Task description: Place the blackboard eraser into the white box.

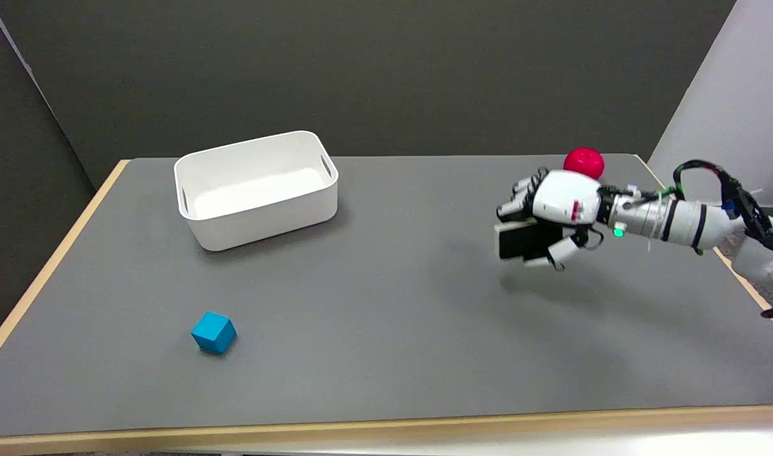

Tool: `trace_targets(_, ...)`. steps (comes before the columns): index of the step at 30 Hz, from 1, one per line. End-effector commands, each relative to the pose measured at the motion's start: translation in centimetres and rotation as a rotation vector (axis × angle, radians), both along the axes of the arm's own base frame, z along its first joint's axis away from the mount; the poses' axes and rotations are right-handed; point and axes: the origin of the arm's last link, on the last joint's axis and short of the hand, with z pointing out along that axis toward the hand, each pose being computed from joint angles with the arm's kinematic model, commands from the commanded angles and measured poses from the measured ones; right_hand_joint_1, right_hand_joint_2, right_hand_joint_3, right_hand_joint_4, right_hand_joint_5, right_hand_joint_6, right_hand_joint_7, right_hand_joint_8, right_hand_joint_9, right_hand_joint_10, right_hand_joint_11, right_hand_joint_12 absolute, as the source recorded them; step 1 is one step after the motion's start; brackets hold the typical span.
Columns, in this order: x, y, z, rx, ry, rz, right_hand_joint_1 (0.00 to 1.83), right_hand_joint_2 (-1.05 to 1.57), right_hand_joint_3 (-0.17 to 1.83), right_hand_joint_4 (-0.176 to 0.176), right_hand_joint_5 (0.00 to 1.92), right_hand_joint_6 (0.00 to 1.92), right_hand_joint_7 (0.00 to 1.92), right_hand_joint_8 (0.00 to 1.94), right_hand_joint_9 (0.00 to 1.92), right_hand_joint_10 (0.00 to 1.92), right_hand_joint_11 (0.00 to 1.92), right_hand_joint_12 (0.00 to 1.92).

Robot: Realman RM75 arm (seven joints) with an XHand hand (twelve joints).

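Observation:
My right hand (551, 212) hangs above the right part of the grey table and grips the blackboard eraser (519, 239), a dark block with a pale wooden top edge. The eraser is lifted off the surface; its shadow falls on the table below. The fingers wrap over its top and the thumb closes under it. The white box (204, 235) stands at the back left of the table, open side up and with nothing in it, far to the left of the hand.
A red ball (584, 162) lies at the table's back right, just behind the hand. A blue cube (213, 332) sits near the front left. The table's right edge runs under my forearm (671, 220).

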Motion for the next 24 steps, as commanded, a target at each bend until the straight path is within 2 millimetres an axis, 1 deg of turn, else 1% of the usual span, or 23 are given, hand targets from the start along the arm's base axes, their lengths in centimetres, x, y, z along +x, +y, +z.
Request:
trace_targets(1, 12.9, -4.3, -3.7, -0.119, -0.044, 0.42, 0.96, 1.02, 0.55, 0.018, 0.71, 1.53, 0.94, 1.7, 0.86, 1.49, 0.62, 1.68)
trace_targets(3, 14.0, -5.3, -5.3, -0.122, -0.036, 0.446, 0.96, 1.01, 0.55, 0.023, 0.71, 1.53, 0.94, 1.7, 0.86, 1.49, 0.62, 1.68)
trace_targets(4, 14.4, -5.8, -6.1, -0.123, -0.032, 0.455, 0.96, 1.01, 0.55, 0.032, 0.72, 1.52, 0.94, 1.69, 0.86, 1.49, 0.62, 1.68)
trace_targets(7, 14.7, -7.8, -8.8, -0.123, -0.032, 0.454, 0.95, 1.01, 0.55, 0.043, 0.72, 1.52, 0.94, 1.69, 0.86, 1.49, 0.62, 1.68)
trace_targets(8, 14.5, -8.4, -9.6, -0.124, -0.032, 0.446, 0.95, 1.01, 0.55, 0.048, 0.72, 1.52, 0.94, 1.69, 0.86, 1.49, 0.62, 1.68)
trace_targets(13, 11.9, -11.8, -14.8, -0.115, -0.058, 0.368, 0.94, 1.01, 0.55, 0.064, 0.72, 1.52, 0.95, 1.69, 0.86, 1.49, 0.62, 1.68)
trace_targets(14, 11.2, -12.5, -16.1, -0.11, -0.08, 0.348, 0.94, 1.01, 0.55, 0.066, 0.72, 1.52, 0.95, 1.69, 0.86, 1.49, 0.62, 1.68)
trace_targets(16, 10.3, -13.5, -17.8, -0.11, -0.119, 0.319, 0.94, 1.01, 0.55, 0.069, 0.72, 1.52, 0.95, 1.69, 0.86, 1.49, 0.62, 1.68)
trace_targets(17, 9.7, -14.1, -19.2, -0.11, -0.151, 0.297, 0.94, 1.01, 0.55, 0.07, 0.72, 1.52, 0.95, 1.69, 0.86, 1.49, 0.62, 1.68)
trace_targets(20, 7.8, -15.6, -22.8, -0.098, -0.202, 0.234, 0.94, 1.01, 0.55, 0.076, 0.72, 1.52, 0.95, 1.69, 0.87, 1.49, 0.62, 1.68)
trace_targets(21, 7.2, -16.1, -23.7, -0.099, -0.204, 0.213, 0.94, 1.01, 0.55, 0.078, 0.72, 1.52, 0.96, 1.68, 0.87, 1.49, 0.63, 1.68)
trace_targets(24, 5.5, -17.0, -27.7, -0.086, -0.185, 0.167, 0.94, 1.0, 0.55, 0.081, 0.72, 1.52, 0.96, 1.68, 0.87, 1.49, 0.63, 1.67)
